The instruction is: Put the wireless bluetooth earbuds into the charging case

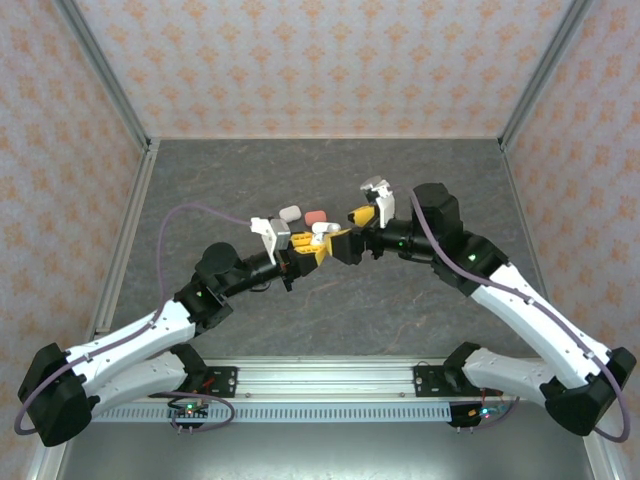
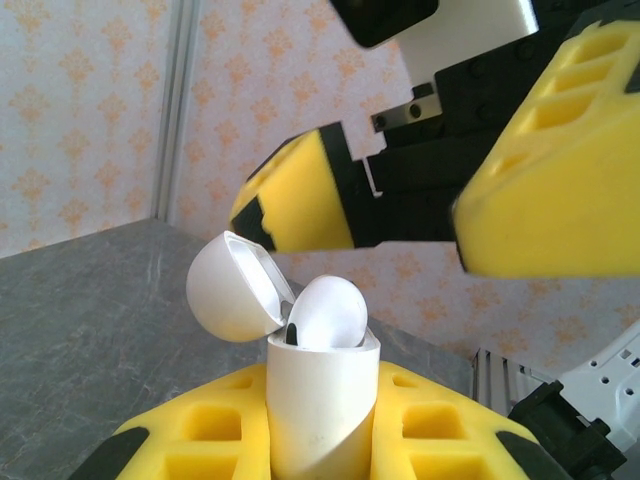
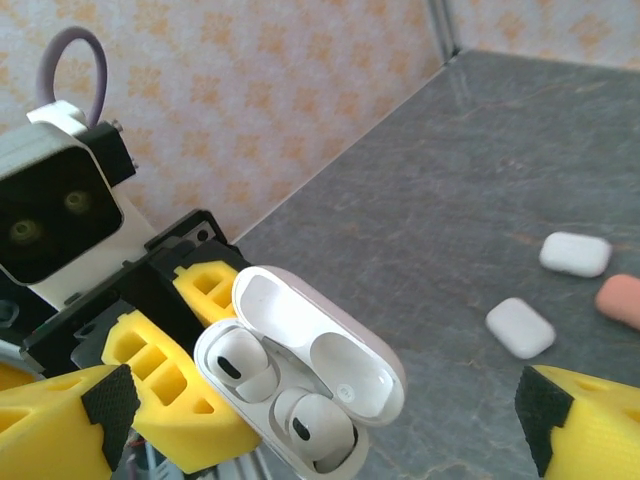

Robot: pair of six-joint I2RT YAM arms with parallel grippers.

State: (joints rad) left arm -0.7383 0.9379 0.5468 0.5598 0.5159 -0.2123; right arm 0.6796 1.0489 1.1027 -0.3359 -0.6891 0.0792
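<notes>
The insertion looks essentially done for this case. The left gripper is clenched around the base of the white charging case and holds it up off the table. The right gripper hangs just beside it with its jaws spread wide, grasping nothing. 2 white earbuds sit in the case's 2 sockets, so what seems left is to shut the hinged lid and set the case down.

The table is flat, dark grey and mottled like stone. The gripper fingers are blocky yellow plastic with recessed pockets and black pads at the tips. The held case is a glossy, rounded pebble of hard plastic with a domed lid. 2 closed white cases and a coral one lie well apart from it. The earbuds are smooth, bulbous and have dark oval vents
</notes>
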